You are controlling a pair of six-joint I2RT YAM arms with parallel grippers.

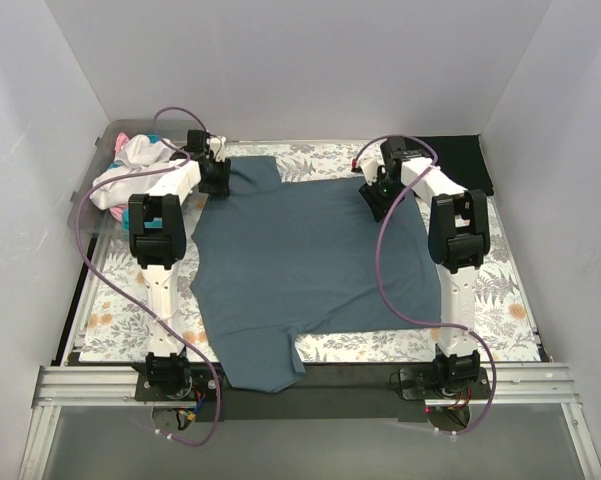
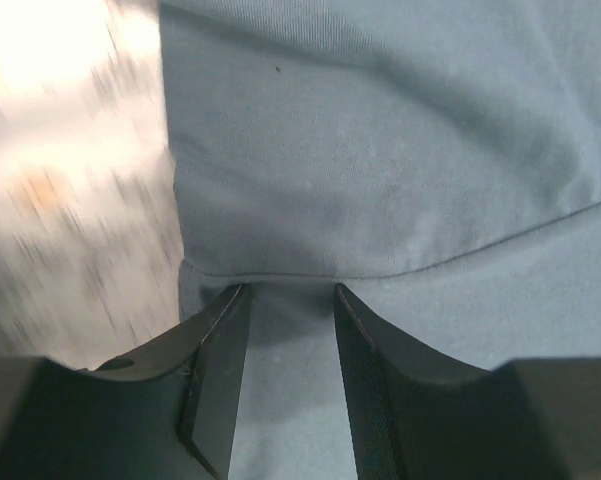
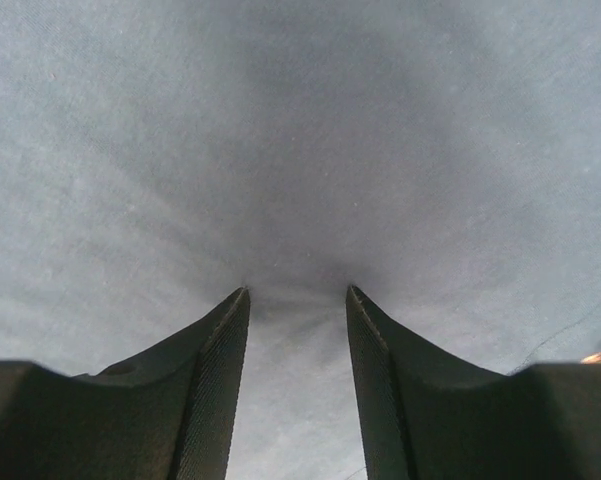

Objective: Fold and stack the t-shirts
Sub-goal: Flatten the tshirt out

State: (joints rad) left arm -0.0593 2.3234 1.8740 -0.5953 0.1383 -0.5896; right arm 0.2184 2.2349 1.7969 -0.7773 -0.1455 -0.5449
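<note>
Slate blue-grey t-shirt (image 1: 310, 270) risks slipping or bunching at its upper-frame edge: both jaws rest parted on it, not yet clenched.

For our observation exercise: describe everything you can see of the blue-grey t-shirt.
The blue-grey t-shirt is soft, plain cloth, spread flat and sideways on the floral table cloth; one sleeve points far, one overhangs the near edge. The left gripper and right gripper press its far edge, jaws apart.
</note>
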